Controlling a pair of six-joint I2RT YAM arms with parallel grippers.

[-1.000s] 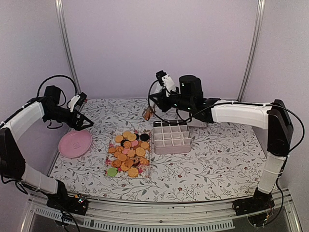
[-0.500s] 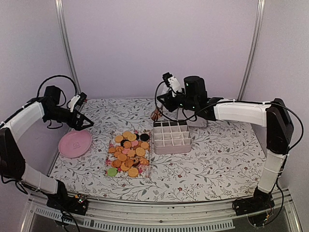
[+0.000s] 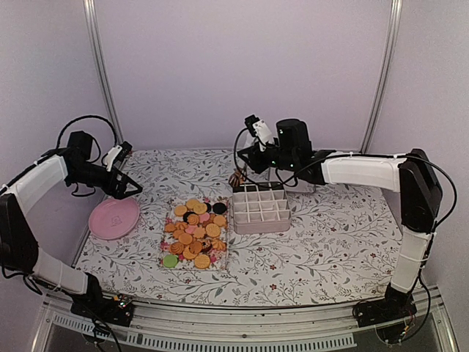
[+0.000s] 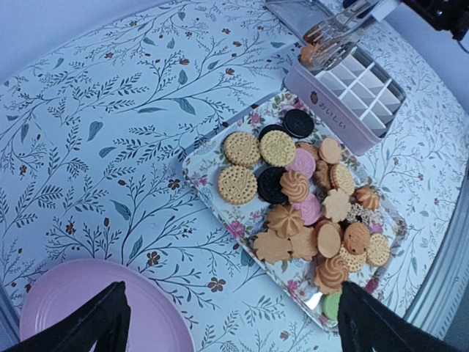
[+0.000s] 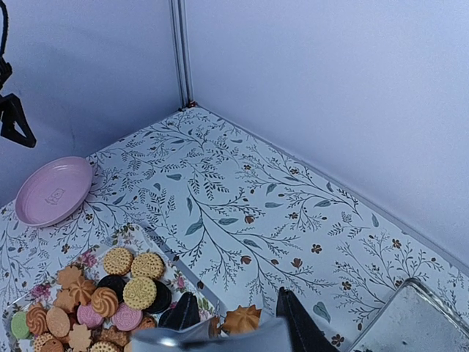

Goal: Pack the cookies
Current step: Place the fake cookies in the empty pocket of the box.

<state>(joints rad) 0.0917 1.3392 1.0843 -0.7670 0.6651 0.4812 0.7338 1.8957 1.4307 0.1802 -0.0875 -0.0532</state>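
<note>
While the right gripper [image 5: 238,315] hung at the far left corner of the pale pink rectangular box with white grid dividers [image 3: 261,226], its two dark fingers were pinched on metal tongs, which held one orange swirl-topped cookie [image 4: 311,53]. That biscuit sat up off the cloth, right at the box's corner. Whether it was over the corner cell or just outside the rim, the views did not settle.

Over on the other side, the left gripper [image 3: 129,188] was parked above the far left of the table, near the round pink plate [image 3: 113,218]. Its jaws were spread wide with nothing between them. From its wrist camera, each black finger [image 4: 88,330] framed the bottom corners of the view.

And the rest of the cookies [image 3: 194,233]? They were piled on the rectangular floral-print tray [image 4: 236,229], which lay just left of the box and towards the front. The pile was mostly orange-tan rounds, flower shapes and swirls. A couple of black sandwich ones and a few pink ones sat among them, and a green one lay at the tray's near edge.

A shiny rectangular metal lid [image 5: 410,323] lay flat just behind the box. Everything rested on the white tablecloth printed with leafy vines [image 3: 330,242].
</note>
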